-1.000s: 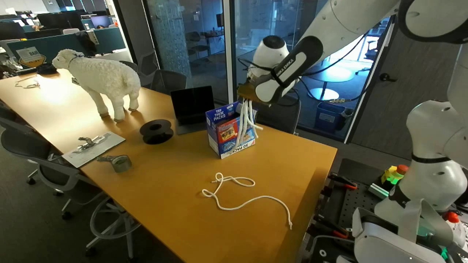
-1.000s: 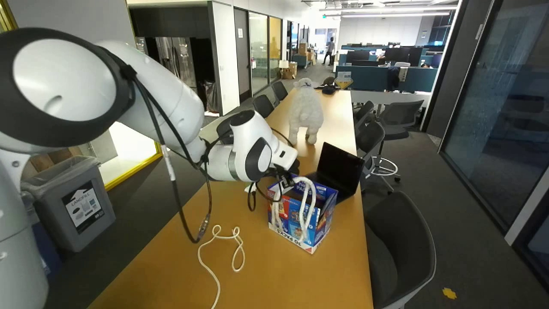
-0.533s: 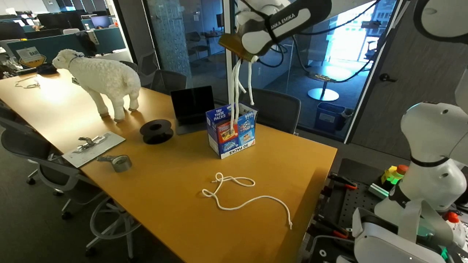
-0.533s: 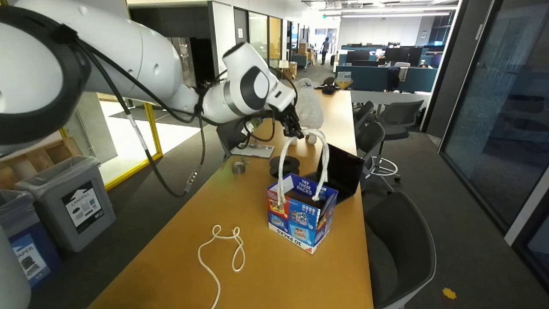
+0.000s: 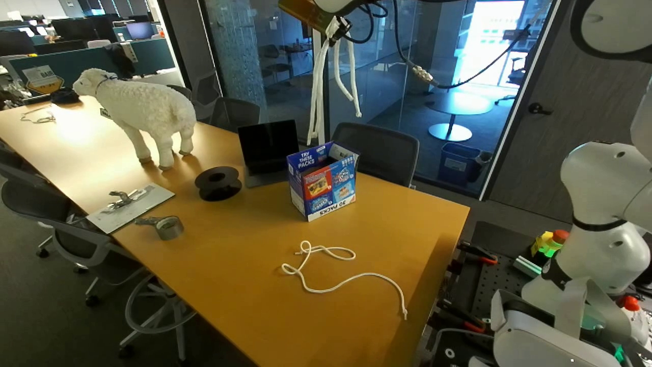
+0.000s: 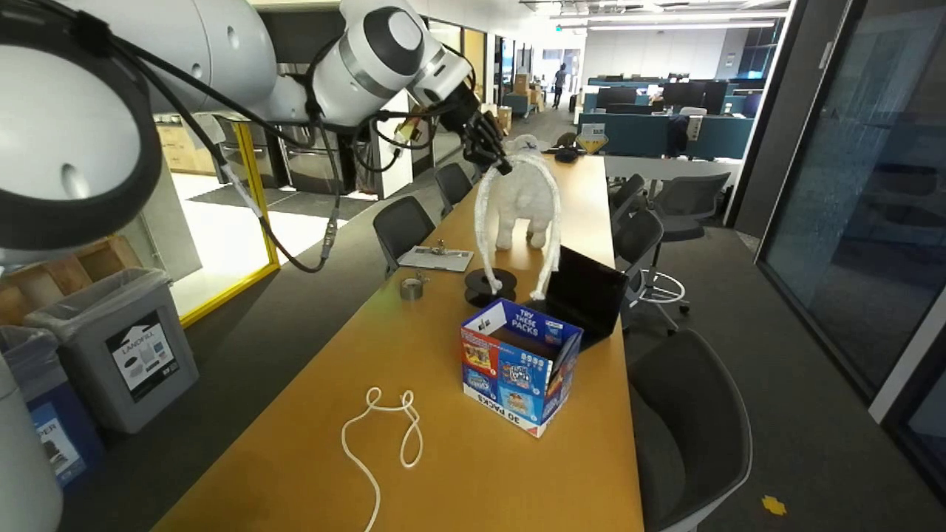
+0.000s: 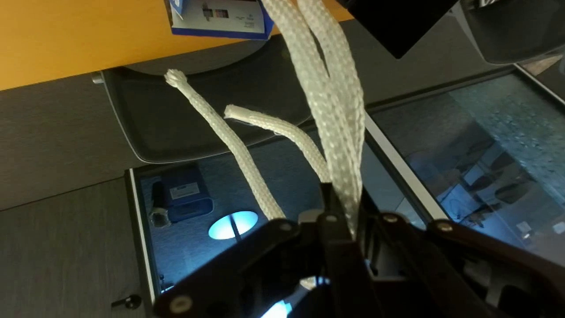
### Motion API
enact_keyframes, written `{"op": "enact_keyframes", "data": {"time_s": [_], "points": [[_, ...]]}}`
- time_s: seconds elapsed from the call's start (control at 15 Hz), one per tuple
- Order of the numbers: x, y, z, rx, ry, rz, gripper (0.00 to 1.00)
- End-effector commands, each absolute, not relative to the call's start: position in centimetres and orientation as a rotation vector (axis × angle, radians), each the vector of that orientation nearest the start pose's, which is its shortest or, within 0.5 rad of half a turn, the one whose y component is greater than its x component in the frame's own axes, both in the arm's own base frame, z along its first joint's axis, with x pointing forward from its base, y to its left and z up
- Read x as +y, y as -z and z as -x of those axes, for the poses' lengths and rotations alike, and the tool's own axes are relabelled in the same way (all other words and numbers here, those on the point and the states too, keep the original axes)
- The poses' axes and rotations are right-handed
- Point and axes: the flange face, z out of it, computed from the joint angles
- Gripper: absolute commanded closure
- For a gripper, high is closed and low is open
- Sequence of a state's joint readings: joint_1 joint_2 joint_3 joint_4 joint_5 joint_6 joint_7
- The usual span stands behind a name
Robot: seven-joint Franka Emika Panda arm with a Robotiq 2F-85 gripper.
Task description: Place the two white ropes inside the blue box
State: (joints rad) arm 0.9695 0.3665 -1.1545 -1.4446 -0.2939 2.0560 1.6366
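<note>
My gripper (image 5: 338, 31) is shut on the thick white rope (image 5: 317, 92), high above the table. In the other pictures the gripper (image 6: 499, 162) and rope (image 6: 482, 222) also show. The rope hangs folded, its ends dangling on both sides of the fingers, above the box's rim level. In the wrist view the rope (image 7: 326, 79) is pinched between the fingers (image 7: 346, 194). The blue box (image 5: 321, 188) stands open-topped on the table, also seen in an exterior view (image 6: 510, 377) and partly in the wrist view (image 7: 220, 17). The thin white rope (image 5: 319, 292) lies curled on the table.
A laptop (image 5: 270, 148) stands beside the box, with a black reel (image 5: 218, 183) near it. A tape roll (image 5: 169, 228), a clipboard (image 5: 132, 206) and a toy sheep (image 5: 142, 109) are farther along the table (image 5: 244, 285). A chair (image 5: 379, 153) stands behind the box.
My gripper has risen well above the box with the thick rope. The rope's ends, earlier hanging over the box's side, now hang free above it. The box and thin rope have not moved.
</note>
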Motion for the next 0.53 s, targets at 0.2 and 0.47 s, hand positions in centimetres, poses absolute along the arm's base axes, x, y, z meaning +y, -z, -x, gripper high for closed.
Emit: {"op": "enact_keyframes", "data": {"time_s": [0.2,0.47], "points": [[-0.9,-59.7,-67.3,2.303,1.188,2.061,0.97],[-0.7,-55.7,-69.1,2.322,1.166,2.063,0.97]]}}
